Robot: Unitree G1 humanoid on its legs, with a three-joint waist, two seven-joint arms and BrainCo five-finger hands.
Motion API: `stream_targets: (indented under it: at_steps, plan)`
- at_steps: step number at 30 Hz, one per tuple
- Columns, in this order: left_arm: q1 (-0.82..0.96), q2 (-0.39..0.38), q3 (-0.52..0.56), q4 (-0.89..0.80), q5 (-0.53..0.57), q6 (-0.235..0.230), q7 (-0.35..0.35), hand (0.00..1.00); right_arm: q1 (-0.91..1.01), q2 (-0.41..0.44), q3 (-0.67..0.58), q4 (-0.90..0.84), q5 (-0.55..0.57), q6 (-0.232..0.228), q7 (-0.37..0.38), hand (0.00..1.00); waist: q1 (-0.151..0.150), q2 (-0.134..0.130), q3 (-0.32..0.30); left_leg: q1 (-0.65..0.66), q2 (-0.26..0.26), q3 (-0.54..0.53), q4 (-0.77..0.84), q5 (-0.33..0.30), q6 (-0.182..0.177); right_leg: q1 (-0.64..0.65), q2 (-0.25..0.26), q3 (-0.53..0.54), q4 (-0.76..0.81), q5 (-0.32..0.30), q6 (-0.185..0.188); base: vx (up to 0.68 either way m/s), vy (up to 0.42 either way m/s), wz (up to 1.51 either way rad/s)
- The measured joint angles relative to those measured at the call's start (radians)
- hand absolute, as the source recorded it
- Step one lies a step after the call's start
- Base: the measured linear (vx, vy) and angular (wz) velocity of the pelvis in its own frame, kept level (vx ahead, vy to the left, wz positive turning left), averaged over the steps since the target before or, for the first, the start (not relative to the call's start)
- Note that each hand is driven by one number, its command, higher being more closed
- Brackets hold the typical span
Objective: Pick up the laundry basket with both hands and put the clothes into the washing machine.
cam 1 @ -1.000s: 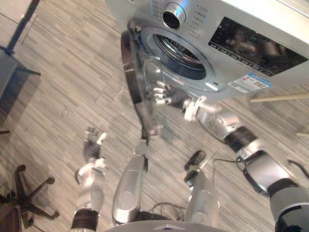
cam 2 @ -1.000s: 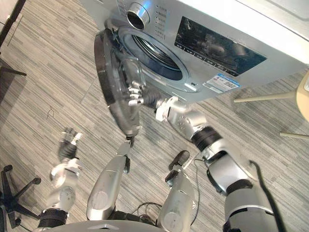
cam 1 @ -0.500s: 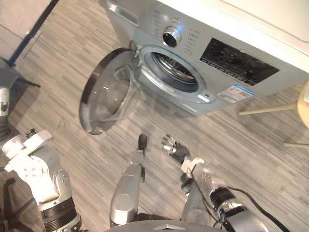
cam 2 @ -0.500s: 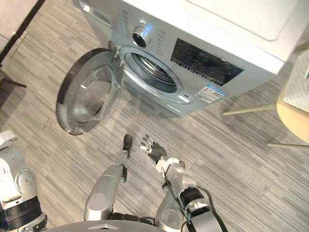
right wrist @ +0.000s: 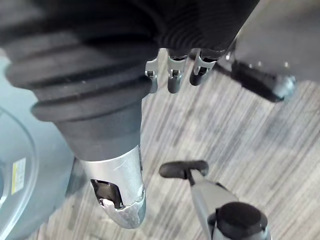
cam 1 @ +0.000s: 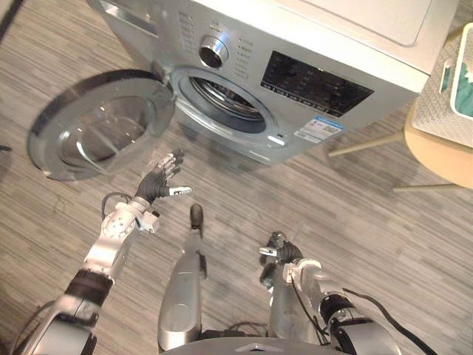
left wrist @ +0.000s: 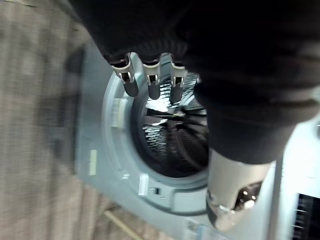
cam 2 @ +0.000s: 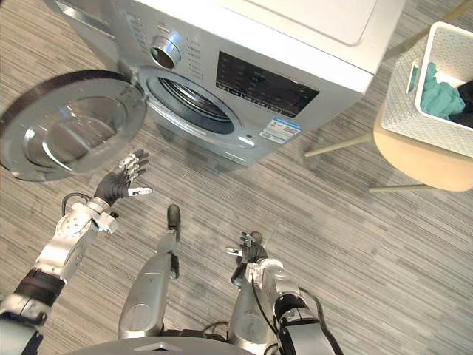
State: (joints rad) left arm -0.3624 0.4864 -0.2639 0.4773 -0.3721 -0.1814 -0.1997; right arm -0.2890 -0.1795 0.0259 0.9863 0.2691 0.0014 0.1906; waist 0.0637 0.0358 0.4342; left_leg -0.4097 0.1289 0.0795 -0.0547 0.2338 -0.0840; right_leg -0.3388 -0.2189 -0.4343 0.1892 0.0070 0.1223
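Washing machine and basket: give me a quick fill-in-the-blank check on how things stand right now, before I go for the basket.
1. The round glass door of the silver front-loading washing machine stands ____.
2. The white perforated plastic laundry basket sits on a pale round stool to the machine's ____.
3. The left robot hand, fingers straight, hovers near the door and holds ____.
4. The teal and dark clothes lie in the ____, not in the drum.

Missing words: open; right; nothing; basket.

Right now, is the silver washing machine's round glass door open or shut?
Open: the round glass door hangs swung aside, and the dark drum shows uncovered.
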Motion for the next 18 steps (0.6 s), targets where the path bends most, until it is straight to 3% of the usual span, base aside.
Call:
stream_targets:
  at_steps: [6,8,11,18]
  plan:
    - [-0.258,0.106,-0.008,0.342,0.303,0.001,0.121,0.0,-0.041,0.005,0.006,0.015,0.016,-0.047,-0.069,0.0,-0.015,-0.061,0.007,-0.072,0.027,0.007,-0.01,0.016,-0.007,-0.069,0.032,0.014,-0.04,0.033,-0.014,-0.02,-0.062,-0.11]
    - [-0.334,0.139,0.028,0.421,0.35,0.003,0.163,0.0,-0.049,0.012,0.012,0.015,0.028,-0.06,-0.074,0.0,-0.019,-0.076,0.014,-0.097,0.033,0.007,-0.022,0.026,-0.008,-0.087,0.044,0.013,-0.064,0.049,-0.018,0.0,-0.056,-0.06]
    - [-0.384,0.184,0.099,0.438,0.374,0.004,0.219,0.0,-0.047,0.031,0.014,-0.001,0.059,-0.067,-0.099,0.0,-0.019,-0.097,0.019,-0.13,0.041,0.014,-0.022,0.027,-0.008,-0.103,0.058,0.012,-0.108,0.074,-0.022,0.03,-0.048,-0.06]
    - [-0.405,0.208,0.226,0.403,0.376,0.007,0.243,0.0,0.007,0.085,0.011,-0.124,0.088,-0.072,-0.107,0.0,0.0,-0.122,0.022,-0.15,0.062,0.061,-0.022,0.022,-0.017,-0.111,0.077,0.014,-0.144,0.095,-0.027,0.06,-0.029,-0.06]
